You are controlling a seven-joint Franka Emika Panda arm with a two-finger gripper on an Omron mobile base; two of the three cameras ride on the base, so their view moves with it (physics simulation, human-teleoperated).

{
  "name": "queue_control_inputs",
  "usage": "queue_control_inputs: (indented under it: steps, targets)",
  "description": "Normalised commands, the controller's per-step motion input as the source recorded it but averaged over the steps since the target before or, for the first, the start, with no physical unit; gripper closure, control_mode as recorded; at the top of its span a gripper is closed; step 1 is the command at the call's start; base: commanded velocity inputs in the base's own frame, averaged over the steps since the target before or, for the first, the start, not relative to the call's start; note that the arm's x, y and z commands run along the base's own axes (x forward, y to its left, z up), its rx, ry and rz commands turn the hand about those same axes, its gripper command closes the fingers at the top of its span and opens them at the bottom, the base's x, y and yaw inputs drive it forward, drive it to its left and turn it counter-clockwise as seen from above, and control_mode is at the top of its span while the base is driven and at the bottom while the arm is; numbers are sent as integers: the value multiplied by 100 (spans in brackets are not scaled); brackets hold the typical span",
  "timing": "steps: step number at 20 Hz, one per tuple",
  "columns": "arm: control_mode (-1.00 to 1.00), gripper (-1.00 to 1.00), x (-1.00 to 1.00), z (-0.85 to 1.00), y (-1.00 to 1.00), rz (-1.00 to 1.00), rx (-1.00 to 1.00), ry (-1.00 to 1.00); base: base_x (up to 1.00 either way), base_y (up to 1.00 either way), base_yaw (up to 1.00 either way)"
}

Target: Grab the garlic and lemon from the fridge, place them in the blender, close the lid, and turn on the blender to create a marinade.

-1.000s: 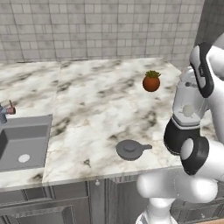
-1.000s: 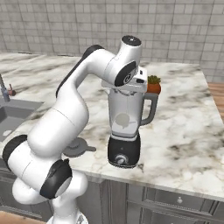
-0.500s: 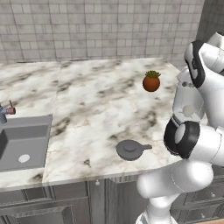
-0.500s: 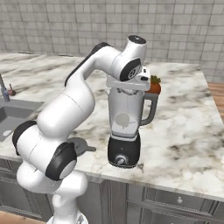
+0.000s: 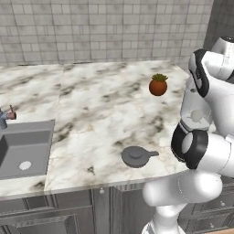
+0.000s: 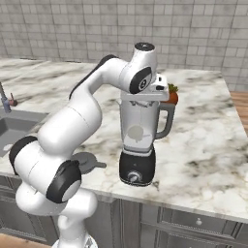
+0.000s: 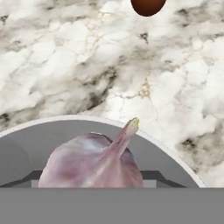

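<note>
I'm on the garlic step: my gripper (image 6: 145, 95) hangs over the blender (image 6: 139, 140) jar, clamped on the garlic (image 7: 94, 162); next I'd judge it needs releasing inside, then the lid

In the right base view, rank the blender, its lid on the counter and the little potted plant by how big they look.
1. Black-based blender with clear greyish jar: largest by far.
2. Dark grey round lid, lying on the marble counter, partly hidden by the arm.
3. Small plant in a red-brown pot: smallest, but farther back and half hidden, so its place against the lid is unsure.
</note>
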Motion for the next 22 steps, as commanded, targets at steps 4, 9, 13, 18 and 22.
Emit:
queue_control_inputs:
  steps: [4,9,13,18,22]
  targets:
    - [-100,100,0,-56,-1,-25,-5,11,0,0,0]
    - [-100,-100,0,-25,0,-12,0,18,0,0,0]
    - [-100,-100,1,-9,0,-3,1,2,0,0,0]
    - [-100,-100,0,-3,0,-1,0,0,0,0,0]
    - [-100,-100,0,-3,1,0,0,-1,0,0,0]
